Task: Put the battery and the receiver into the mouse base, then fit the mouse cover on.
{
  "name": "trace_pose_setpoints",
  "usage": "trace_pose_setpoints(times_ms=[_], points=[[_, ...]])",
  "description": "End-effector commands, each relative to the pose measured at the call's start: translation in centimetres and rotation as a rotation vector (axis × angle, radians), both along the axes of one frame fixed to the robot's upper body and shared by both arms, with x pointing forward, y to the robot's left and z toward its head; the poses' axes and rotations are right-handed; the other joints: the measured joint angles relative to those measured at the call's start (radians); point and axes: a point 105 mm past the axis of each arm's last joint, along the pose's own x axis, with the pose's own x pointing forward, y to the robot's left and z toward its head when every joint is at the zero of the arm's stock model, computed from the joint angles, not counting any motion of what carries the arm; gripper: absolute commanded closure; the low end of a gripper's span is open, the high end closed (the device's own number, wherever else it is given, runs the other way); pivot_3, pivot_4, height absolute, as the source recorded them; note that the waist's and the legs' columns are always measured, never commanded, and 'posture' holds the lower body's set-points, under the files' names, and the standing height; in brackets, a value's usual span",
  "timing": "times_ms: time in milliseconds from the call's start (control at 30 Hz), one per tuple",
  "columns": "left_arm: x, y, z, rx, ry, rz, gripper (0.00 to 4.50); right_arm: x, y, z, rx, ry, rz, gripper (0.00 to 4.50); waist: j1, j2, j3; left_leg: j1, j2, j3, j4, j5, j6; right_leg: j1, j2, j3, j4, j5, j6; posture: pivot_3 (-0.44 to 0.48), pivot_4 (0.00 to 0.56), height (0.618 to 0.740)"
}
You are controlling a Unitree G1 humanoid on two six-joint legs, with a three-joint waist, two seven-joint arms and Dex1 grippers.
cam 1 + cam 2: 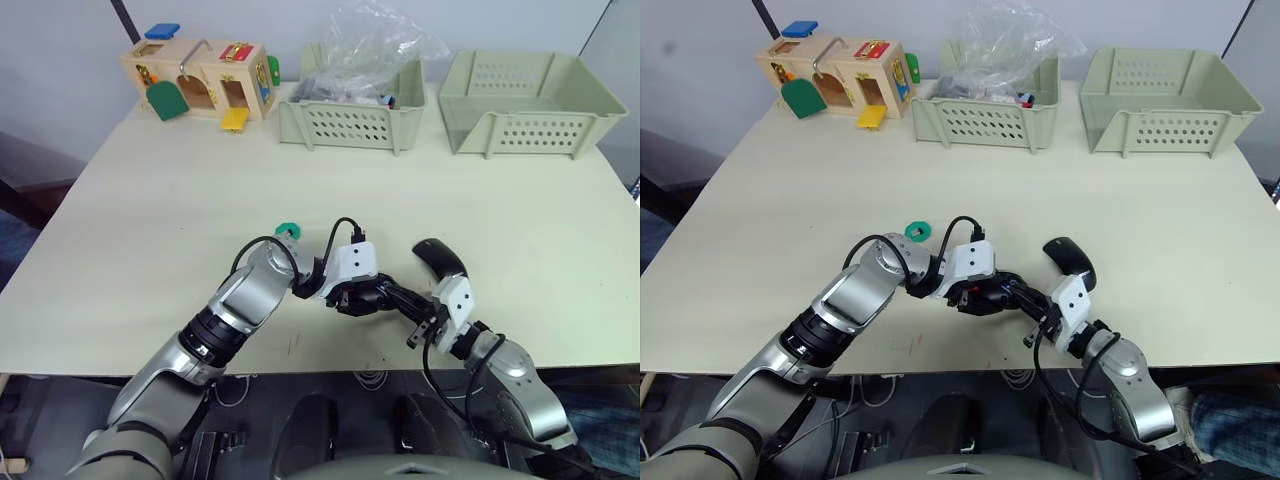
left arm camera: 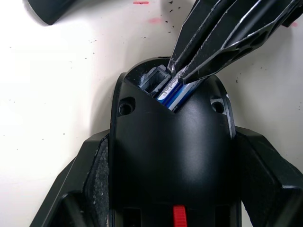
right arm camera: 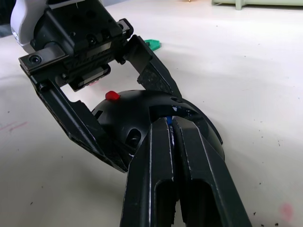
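Note:
My left gripper (image 2: 173, 189) is shut on the black mouse base (image 2: 170, 142), one finger against each side, and holds it near the table's front edge (image 1: 362, 298). A red patch shows at the base's end nearest the wrist. My right gripper (image 3: 170, 126) is shut on the blue-and-silver battery (image 2: 171, 92). Its closed tips press the battery into a slot at the base's far end. The glossy black mouse cover (image 1: 440, 258) lies on the table just behind my right wrist, apart from both grippers. The receiver is out of view.
A flat green disc (image 1: 287, 230) lies just behind my left forearm. At the back stand a wooden latch toy box (image 1: 200, 80), a bin (image 1: 350, 125) holding a plastic bag, and an empty bin (image 1: 525, 130). The table's front edge is close beneath both arms.

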Motion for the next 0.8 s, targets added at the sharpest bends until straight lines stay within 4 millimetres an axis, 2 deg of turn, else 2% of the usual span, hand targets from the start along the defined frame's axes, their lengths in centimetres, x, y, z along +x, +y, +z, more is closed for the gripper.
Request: trace_pose_setpoints(times_ms=[33, 167, 233, 300, 367, 533, 567, 633, 700, 733, 800], points=[[-0.8, -0.3, -1.3, 0.019, 0.044, -0.011, 1.58, -1.1, 0.1, -4.2, -0.125, 0.163, 0.029, 4.38, -0.001, -0.001, -0.004, 0.000, 0.000, 0.000, 0.000, 0.000, 0.000, 0.000, 0.000, 0.000, 0.000, 0.000, 0.000, 0.000, 0.150, 0.740], [-0.9, -0.3, -1.4, 0.021, 0.047, -0.010, 1.58, -1.1, -0.4, -5.3, -0.149, 0.247, 0.026, 4.38, -0.001, -0.001, -0.010, 0.001, 0.000, 0.001, -0.001, 0.000, 0.000, 0.000, 0.001, 0.001, 0.000, 0.000, -0.001, 0.000, 0.150, 0.740], [-1.0, -0.3, -1.4, 0.022, 0.048, -0.010, 1.58, -0.6, -0.6, -4.9, -0.136, 0.229, 0.012, 4.38, -0.002, -0.004, -0.015, 0.002, 0.000, 0.001, -0.002, 0.000, 0.000, 0.000, 0.001, 0.001, 0.000, -0.001, -0.001, 0.000, 0.150, 0.740], [-1.0, -0.3, -1.4, 0.022, 0.049, -0.009, 1.58, 0.1, -0.7, -3.8, -0.091, 0.209, -0.008, 4.38, -0.002, -0.005, -0.016, 0.002, 0.001, 0.001, -0.002, 0.000, 0.000, 0.000, 0.001, 0.001, 0.000, -0.001, -0.001, 0.000, 0.150, 0.740], [-0.9, -0.3, -1.4, 0.023, 0.049, -0.007, 1.58, 0.2, -1.2, -1.3, -0.067, 0.124, 0.032, 4.38, -0.001, -0.005, -0.016, 0.002, 0.001, 0.001, -0.002, 0.000, 0.000, 0.000, 0.001, 0.001, 0.000, -0.001, -0.001, 0.000, 0.150, 0.740], [-0.9, -0.2, -1.5, 0.025, 0.050, -0.006, 1.58, -1.0, -2.8, 3.0, -0.056, 0.016, 0.134, 4.38, 0.000, -0.003, -0.014, 0.000, 0.000, 0.002, -0.002, 0.000, 0.000, 0.000, 0.001, 0.001, -0.001, 0.000, -0.003, 0.000, 0.150, 0.740], [-0.8, -0.3, -1.6, 0.025, 0.050, -0.006, 1.58, -1.5, -4.0, 4.1, -0.072, -0.003, 0.154, 3.86, 0.001, -0.002, -0.013, 0.000, 0.000, 0.001, -0.002, 0.000, 0.000, 0.000, 0.001, 0.001, -0.001, 0.000, -0.002, 0.000, 0.150, 0.740], [-0.8, -0.2, -1.6, 0.025, 0.051, -0.006, 1.58, -3.0, -5.6, 5.8, -0.092, -0.017, 0.226, 3.61, 0.011, 0.004, -0.010, 0.000, 0.000, 0.001, -0.002, 0.000, 0.000, -0.001, 0.001, 0.001, -0.001, -0.001, -0.001, 0.000, 0.150, 0.740], [-0.8, -0.2, -1.6, 0.024, 0.052, -0.006, 1.58, -3.9, -6.7, 6.6, -0.124, -0.025, 0.248, 2.73, 0.009, 0.000, -0.009, -0.002, -0.003, 0.002, -0.001, -0.001, 0.001, -0.001, -0.003, 0.001, -0.002, 0.000, -0.002, 0.000, 0.150, 0.740], [-0.8, -0.3, -1.6, 0.024, 0.052, -0.006, 1.58, -4.2, -7.3, 7.0, -0.138, -0.029, 0.251, 2.10, 0.006, -0.001, -0.009, -0.002, -0.003, 0.002, -0.001, -0.001, 0.002, 0.000, -0.003, 0.001, -0.002, 0.000, -0.002, 0.000, 0.150, 0.740], [-0.7, -0.2, -1.6, 0.024, 0.053, -0.005, 1.58, -4.9, -8.2, 7.5, -0.167, -0.034, 0.249, 1.38, 0.005, 0.000, -0.009, -0.001, -0.002, 0.001, -0.001, -0.001, 0.002, 0.000, -0.002, 0.001, -0.002, 0.000, -0.002, 0.000, 0.150, 0.740]])
